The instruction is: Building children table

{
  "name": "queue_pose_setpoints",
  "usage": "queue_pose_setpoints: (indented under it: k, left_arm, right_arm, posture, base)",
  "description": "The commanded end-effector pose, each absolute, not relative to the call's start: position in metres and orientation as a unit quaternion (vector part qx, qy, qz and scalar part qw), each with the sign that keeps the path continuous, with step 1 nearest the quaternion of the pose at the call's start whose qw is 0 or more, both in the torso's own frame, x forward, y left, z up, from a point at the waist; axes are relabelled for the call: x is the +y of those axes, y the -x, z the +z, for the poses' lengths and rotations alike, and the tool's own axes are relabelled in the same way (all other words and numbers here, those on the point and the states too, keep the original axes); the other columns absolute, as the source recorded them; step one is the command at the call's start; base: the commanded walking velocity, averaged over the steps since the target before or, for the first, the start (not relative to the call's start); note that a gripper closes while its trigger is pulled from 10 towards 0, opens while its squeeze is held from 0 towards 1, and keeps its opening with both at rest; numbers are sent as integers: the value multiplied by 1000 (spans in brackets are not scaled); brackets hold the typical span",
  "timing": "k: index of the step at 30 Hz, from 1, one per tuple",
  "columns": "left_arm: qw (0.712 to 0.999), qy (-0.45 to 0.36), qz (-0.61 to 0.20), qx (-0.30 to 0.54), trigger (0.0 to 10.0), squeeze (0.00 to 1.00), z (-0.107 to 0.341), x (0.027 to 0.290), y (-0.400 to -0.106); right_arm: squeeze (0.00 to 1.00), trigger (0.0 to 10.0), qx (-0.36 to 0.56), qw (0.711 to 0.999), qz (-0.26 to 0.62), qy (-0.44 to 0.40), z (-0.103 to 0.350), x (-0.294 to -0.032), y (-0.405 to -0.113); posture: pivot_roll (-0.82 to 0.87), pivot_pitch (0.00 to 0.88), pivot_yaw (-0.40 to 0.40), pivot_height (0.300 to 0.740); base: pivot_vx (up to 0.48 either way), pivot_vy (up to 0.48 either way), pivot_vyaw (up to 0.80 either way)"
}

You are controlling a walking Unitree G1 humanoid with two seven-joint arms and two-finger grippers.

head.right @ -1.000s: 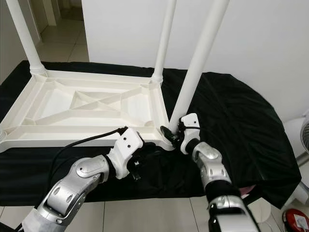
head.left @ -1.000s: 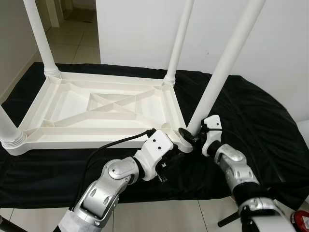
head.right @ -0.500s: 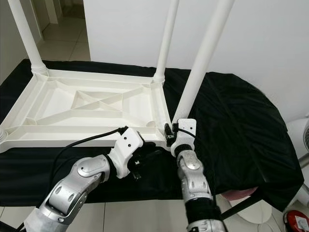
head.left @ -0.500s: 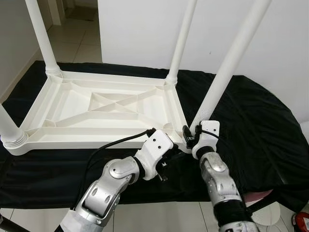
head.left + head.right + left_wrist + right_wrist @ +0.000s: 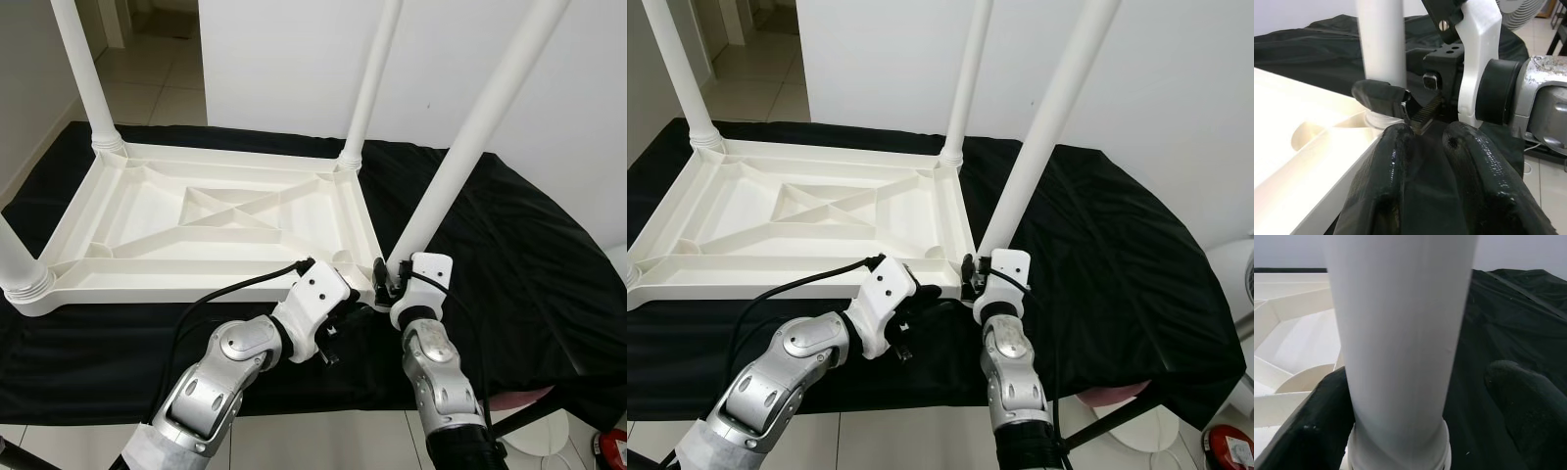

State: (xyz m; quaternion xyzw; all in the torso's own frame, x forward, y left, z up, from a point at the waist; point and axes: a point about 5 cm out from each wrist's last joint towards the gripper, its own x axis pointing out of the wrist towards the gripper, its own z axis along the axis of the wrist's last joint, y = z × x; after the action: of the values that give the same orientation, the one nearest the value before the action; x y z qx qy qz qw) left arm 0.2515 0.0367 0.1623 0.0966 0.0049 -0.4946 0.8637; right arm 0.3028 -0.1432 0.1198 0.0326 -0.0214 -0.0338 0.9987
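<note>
A white plastic children's table point(image 5: 147, 284) lies upside down on a black cloth. Three legs stand in its corners: far left point(image 5: 83, 69), far right point(image 5: 372, 78) and near left point(image 5: 15, 259). The near right leg point(image 5: 460, 166) leans to the right from its corner socket. My right gripper point(image 5: 387, 284) is open around that leg's base point(image 5: 1400, 333). One finger point(image 5: 1317, 431) rests against the leg and the other finger point(image 5: 1528, 406) stands apart. My left gripper point(image 5: 348, 308) is slightly open and empty, just in front of the same corner, its fingertips point(image 5: 1400, 142) near the right gripper's finger.
The black cloth point(image 5: 529, 255) covers a low platform that drops off at the front and right. A white wall point(image 5: 294, 59) stands close behind. Tiled floor point(image 5: 157, 88) runs off at the far left. A red object point(image 5: 612, 446) lies on the floor at the near right.
My right forearm has swung to the left and now rises from straight below the leg's base. The gripper has turned around the leg and stays at its base. The left arm is unmoved.
</note>
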Motion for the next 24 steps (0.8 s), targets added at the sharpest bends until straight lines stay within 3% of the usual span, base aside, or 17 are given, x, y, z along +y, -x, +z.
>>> queue_pose_setpoints:
  k: [1, 6, 7, 9, 17, 24]
  left_arm:
    - [874, -96, -476, -2, 10000, 0, 164, 35, -252]
    - [874, -96, -476, -3, 10000, 0, 164, 35, -252]
    - [874, -96, -477, -3, 10000, 0, 164, 34, -253]
    - [874, -96, -477, -3, 10000, 0, 164, 34, -253]
    - [874, -98, -476, -6, 10000, 0, 165, 35, -255]
    - [873, -100, -478, -7, 10000, 0, 166, 35, -257]
  right_arm:
    - [1000, 10000, -20, 999, -25, -39, 118, -151, -299]
    - [1000, 10000, -17, 999, -11, -38, 117, -153, -297]
    - [0, 10000, -18, 999, 22, -36, 117, -154, -295]
    - [0, 10000, -18, 999, 22, -36, 117, -154, -295]
    - [0, 10000, -16, 984, 179, 8, 120, -172, -300]
    - [0, 10000, 3, 965, 261, 36, 122, -182, -308]
  posture:
    - [0, 0, -114, 740]
    - [0, 0, -114, 740]
    - [0, 0, -116, 740]
    - [0, 0, -116, 740]
    - [-4, 0, -102, 740]
    - [-7, 0, -96, 740]
  base:
    - [0, 0, 0]
    - [0, 0, 0]
    - [0, 0, 0]
    - [0, 0, 0]
    - [0, 0, 0]
    - [0, 0, 0]
